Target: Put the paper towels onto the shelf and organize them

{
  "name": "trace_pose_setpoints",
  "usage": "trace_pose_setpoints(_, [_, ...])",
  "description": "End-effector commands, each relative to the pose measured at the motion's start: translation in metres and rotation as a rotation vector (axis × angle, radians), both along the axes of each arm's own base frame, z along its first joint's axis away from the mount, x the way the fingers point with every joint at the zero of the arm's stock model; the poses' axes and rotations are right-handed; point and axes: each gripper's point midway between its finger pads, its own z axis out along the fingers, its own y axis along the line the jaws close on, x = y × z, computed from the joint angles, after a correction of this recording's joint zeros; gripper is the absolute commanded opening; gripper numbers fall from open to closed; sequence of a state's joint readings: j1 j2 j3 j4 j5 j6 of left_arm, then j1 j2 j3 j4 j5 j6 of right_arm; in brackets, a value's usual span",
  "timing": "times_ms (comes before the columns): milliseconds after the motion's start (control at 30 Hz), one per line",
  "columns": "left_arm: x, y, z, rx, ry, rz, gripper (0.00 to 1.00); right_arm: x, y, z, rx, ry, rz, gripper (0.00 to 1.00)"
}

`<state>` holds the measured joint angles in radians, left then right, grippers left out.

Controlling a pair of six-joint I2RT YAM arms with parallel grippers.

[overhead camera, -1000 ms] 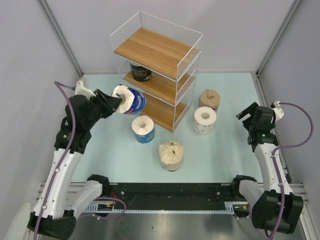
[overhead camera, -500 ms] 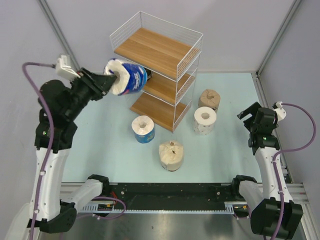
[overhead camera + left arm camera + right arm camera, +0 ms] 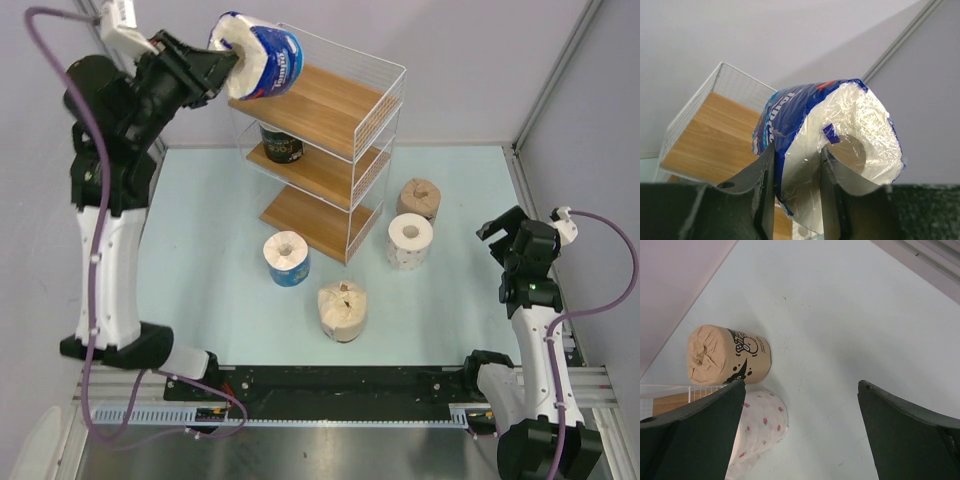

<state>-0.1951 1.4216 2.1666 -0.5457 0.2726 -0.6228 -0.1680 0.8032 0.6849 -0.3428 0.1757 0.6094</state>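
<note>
The left arm stands tall, its upper links nearly vertical above its base and the wrist bent over toward the shelf (image 3: 318, 98). The left tool (image 3: 222, 66) is clenched on a blue roll (image 3: 265, 55): the left wrist view shows one finger (image 3: 829, 186) inside the hollow core and the other (image 3: 764, 192) on the wrapper outside. The roll lies tilted, its open end toward the wrist, and hangs in the air by the near left corner of the shelf's top board, at about the height of the wire rail; whether it touches the rail cannot be told.

The dark roll (image 3: 282, 142) stands on the middle board. On the worktop (image 3: 200, 250), the second blue roll (image 3: 287, 258) stands upright just in front of the bottom board, and the cream roll (image 3: 342, 310) stands nearer the arms. To the right of the shelf, the dotted roll (image 3: 410, 241) and the tan roll (image 3: 418, 199) stand close together.

The right arm is folded low at the right edge, its forearm upright and the wrist turned toward those two rolls. The right tool (image 3: 802, 387) is released, fingers wide apart, holding nothing, well apart from the rolls.
</note>
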Motion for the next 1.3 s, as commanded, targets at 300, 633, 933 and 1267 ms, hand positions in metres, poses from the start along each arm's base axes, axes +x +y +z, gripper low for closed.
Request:
trace_pose_setpoints(300, [0.078,0.001,-0.023,0.048,0.045,0.046,0.33,-0.008,-0.004,0.013,-0.017,-0.02,-0.014,0.99])
trace_pose_setpoints(633, [0.077,0.0,-0.027,0.054,0.052,0.042,0.33,-0.006,-0.005,0.011,-0.013,-0.015,-0.013,0.99])
trace_pose_setpoints(933, [0.074,0.0,-0.031,0.06,0.056,0.034,0.34,-0.005,-0.004,0.009,-0.009,-0.01,-0.011,0.99])
trace_pose_setpoints(1267, [0.069,-0.001,-0.044,0.068,0.066,0.023,0.35,-0.008,-0.004,0.003,0.002,0.013,-0.02,0.99])
